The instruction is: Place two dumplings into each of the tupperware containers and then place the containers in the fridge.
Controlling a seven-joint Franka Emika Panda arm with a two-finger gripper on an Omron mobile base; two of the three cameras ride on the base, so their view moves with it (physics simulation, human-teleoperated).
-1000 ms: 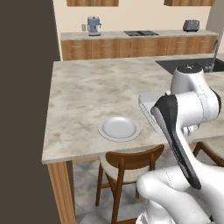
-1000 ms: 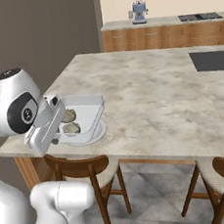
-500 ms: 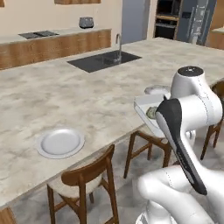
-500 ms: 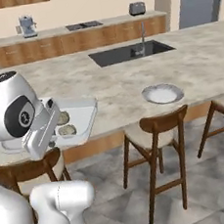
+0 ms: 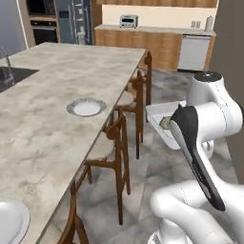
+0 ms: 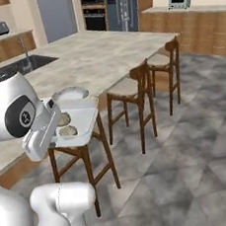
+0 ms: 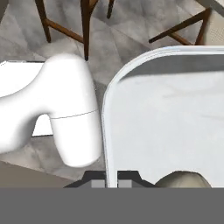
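Off the tabletop's (image 6: pixel 103 51) long edge, over the grey floor (image 6: pixel 188 141), the tray (image 6: pixel 83 117) hangs in the air, its rim pinched in the closed claw (image 7: pixel 113 183). Two dumplings (image 6: pixel 64 119) lie in it, side by side at the end nearer the arm; the far half of its floor is bare. From the right base view the tray sits just beside the tabletop's rim, above a stool (image 6: pixel 79 151), with a white plate (image 6: pixel 69 94) close behind it on the marble. Two more stools (image 6: pixel 132 90) line that edge; right of them the floor runs wide open to the back cabinets.

From the left base view only a corner of the tray (image 5: pixel 162 119) and one dumpling (image 5: pixel 167 123) clear the arm's shoulder. That view adds a second plate (image 5: pixel 9 221) at the tabletop's near corner and a clear strip of floor between stools and tray.

Looking along the hand, the tray's rounded corner (image 7: pixel 114 78) curves close, one dumpling (image 7: pixel 183 179) at the bottom.

The fridge (image 6: pixel 123 7) stands far off beyond the tabletop's end, beside the oven (image 6: pixel 92 8).
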